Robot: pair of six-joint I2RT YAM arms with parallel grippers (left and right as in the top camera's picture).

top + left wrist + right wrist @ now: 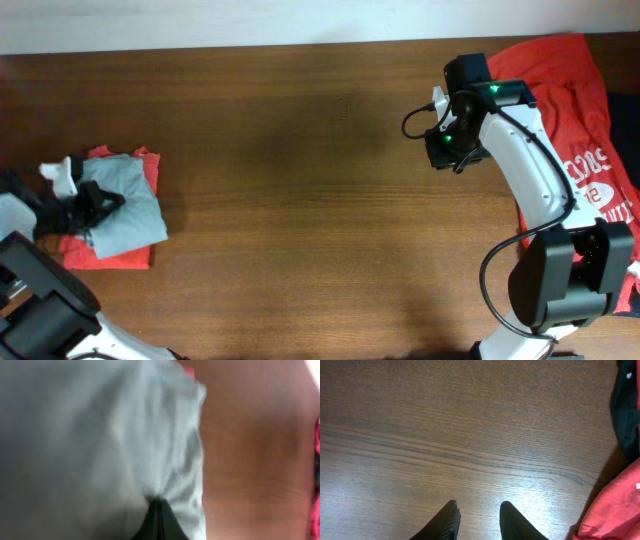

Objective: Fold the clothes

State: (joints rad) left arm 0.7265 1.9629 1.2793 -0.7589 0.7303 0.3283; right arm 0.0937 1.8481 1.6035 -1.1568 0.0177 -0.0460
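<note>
A pale grey-blue T-shirt (pixel 135 215) lies folded at the table's left end, on top of a small folded orange-red T-shirt (pixel 118 257). My left gripper (pixel 108 201) is shut on the grey-blue cloth. In the left wrist view its dark fingertips (pixel 159 510) meet with fabric (pixel 100 445) gathered into them. A large orange-red T-shirt (pixel 565 90) with white lettering lies crumpled at the far right. My right gripper (pixel 441 152) hovers over bare wood just left of it. In the right wrist view that gripper (pixel 480 509) is open and holds nothing.
The brown wooden table (pixel 320 200) runs between the two piles. A dark cloth or object (pixel 627 405) shows at the right edge of the right wrist view, above the orange-red shirt's edge (pixel 615 510). The right arm's base (pixel 560 280) stands at the table's front edge.
</note>
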